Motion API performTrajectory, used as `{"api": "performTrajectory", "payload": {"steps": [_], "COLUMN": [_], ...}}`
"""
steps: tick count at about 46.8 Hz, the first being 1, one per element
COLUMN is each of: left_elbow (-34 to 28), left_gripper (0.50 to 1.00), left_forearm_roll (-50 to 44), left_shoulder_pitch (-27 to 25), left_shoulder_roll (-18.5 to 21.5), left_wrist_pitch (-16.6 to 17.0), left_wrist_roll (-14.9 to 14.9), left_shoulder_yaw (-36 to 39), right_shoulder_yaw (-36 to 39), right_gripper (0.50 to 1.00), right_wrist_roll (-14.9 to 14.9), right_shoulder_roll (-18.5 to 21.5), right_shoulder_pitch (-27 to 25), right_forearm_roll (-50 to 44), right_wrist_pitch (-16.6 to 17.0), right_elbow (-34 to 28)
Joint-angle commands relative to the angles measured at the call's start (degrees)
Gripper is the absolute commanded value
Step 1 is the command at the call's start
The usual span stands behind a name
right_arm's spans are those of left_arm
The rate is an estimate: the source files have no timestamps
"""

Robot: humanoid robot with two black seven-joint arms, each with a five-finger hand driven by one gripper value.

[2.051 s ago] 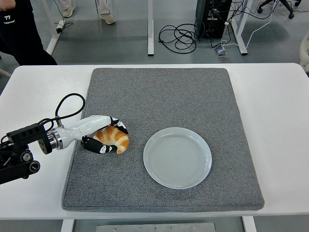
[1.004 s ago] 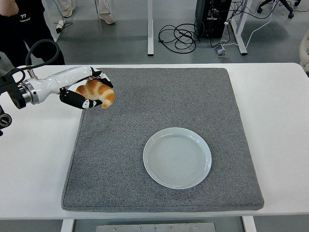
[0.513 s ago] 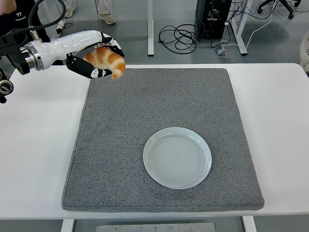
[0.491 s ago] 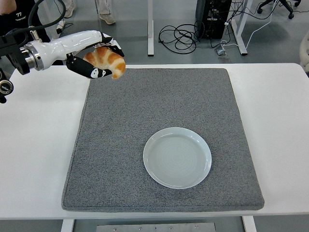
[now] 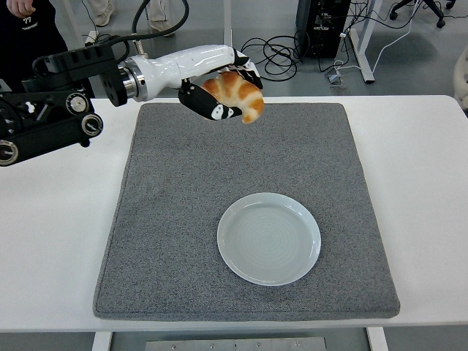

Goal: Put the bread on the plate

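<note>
Bread (image 5: 235, 93): held aloft above the far edge of the grey mat (image 5: 241, 205), well apart from the empty plate (image 5: 269, 238) nearer the camera. Left hand (image 5: 216, 82): fingers curled around the bread, arm extended horizontally from the left.

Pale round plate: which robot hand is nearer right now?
Left. The left robot hand holds the golden croissant above the grey mat's far edge, beyond the pale round plate. The right arm is out of view.
</note>
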Motion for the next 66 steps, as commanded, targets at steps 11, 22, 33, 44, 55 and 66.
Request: {"api": "performTrajectory", "payload": {"steps": [11,22,33,44,55,66], "left_elbow": [3.7,3.4,2.0,0.4,-1.4,-1.5], "left_gripper": [0.5,0.5,0.5,0.5,0.5,0.5], "left_forearm_roll": [-1.3,-1.2,-1.1,0.2,3.3,9.8], "left_shoulder_pitch": [-0.9,-0.3,2.3,6.6,11.3,17.0], "left_shoulder_roll": [-9.9,-13.4,-16.4,-16.4,-14.8,-14.4], "left_wrist_pitch": [0.2,0.4,1.3,2.8,3.9,5.3], "left_wrist_roll": [1.8,2.5,2.5,2.5,2.4,2.3], "left_shoulder_yaw": [0.3,0.6,1.2,4.3,4.3,4.3], "right_shoulder_yaw": [0.0,0.0,0.0,0.0,0.0,0.0], "right_gripper": [1.0,1.0,1.0,1.0,1.0,1.0], "right_wrist_roll": [0.0,0.0,0.0,0.0,0.0,0.0], "right_shoulder_roll": [0.0,0.0,0.0,0.0,0.0,0.0], "right_shoulder_pitch": [0.0,0.0,0.0,0.0,0.0,0.0], "right_forearm_roll": [0.0,0.0,0.0,0.0,0.0,0.0], "right_wrist_pitch": [0.0,0.0,0.0,0.0,0.0,0.0], "right_elbow": [0.0,0.0,0.0,0.0,0.0,0.0]}}
